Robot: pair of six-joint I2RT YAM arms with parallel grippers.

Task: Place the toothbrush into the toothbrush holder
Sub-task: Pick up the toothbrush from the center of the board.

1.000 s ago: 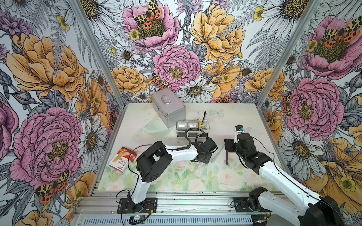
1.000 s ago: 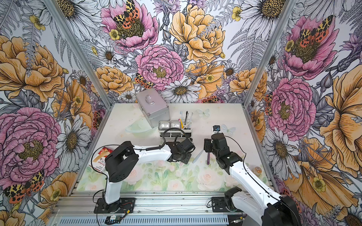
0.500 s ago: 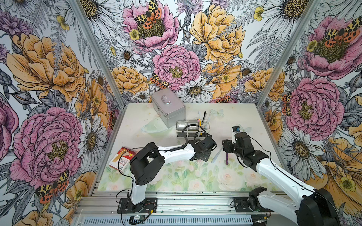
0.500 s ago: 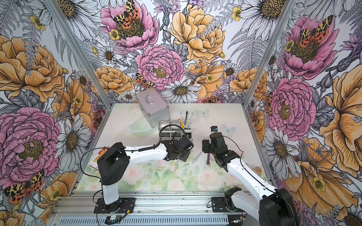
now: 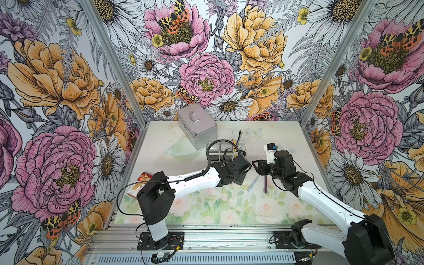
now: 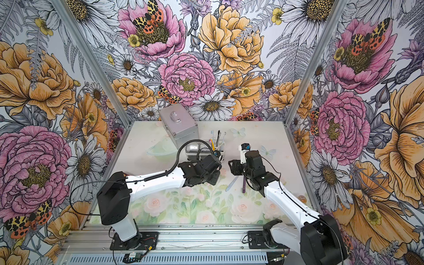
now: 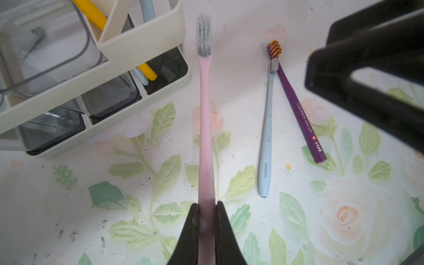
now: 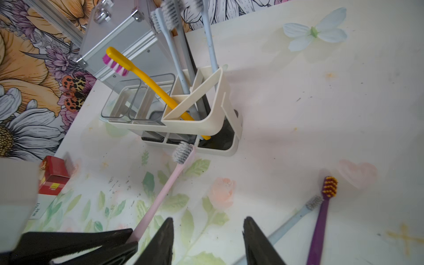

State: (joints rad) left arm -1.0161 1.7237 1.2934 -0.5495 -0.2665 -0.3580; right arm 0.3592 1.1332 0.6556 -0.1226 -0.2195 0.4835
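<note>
A pink toothbrush (image 7: 205, 114) with grey bristles is clamped at its handle in my left gripper (image 7: 207, 206), which is shut on it. The brush head points at the foot of the white toothbrush holder (image 7: 142, 41), just beside its end compartment. The holder (image 8: 215, 110) stands in both top views (image 5: 226, 146) behind the two wrists. It holds a yellow toothbrush (image 8: 146, 80) and several pale ones. My right gripper (image 8: 207, 221) hangs open and empty over the table, close beside the left gripper and the pink toothbrush (image 8: 165, 185).
A pale blue toothbrush (image 7: 266, 128) and a purple toothbrush (image 7: 298, 107) lie crossed on the table right of the pink one. A silver metal case (image 5: 197, 125) stands behind the holder, a pale green pattern printed on the table beside it, and a red box (image 5: 140, 185) at the left edge.
The left gripper has carried the pink toothbrush a little toward the holder. The right gripper has moved left toward it, and its jaws have narrowed.
</note>
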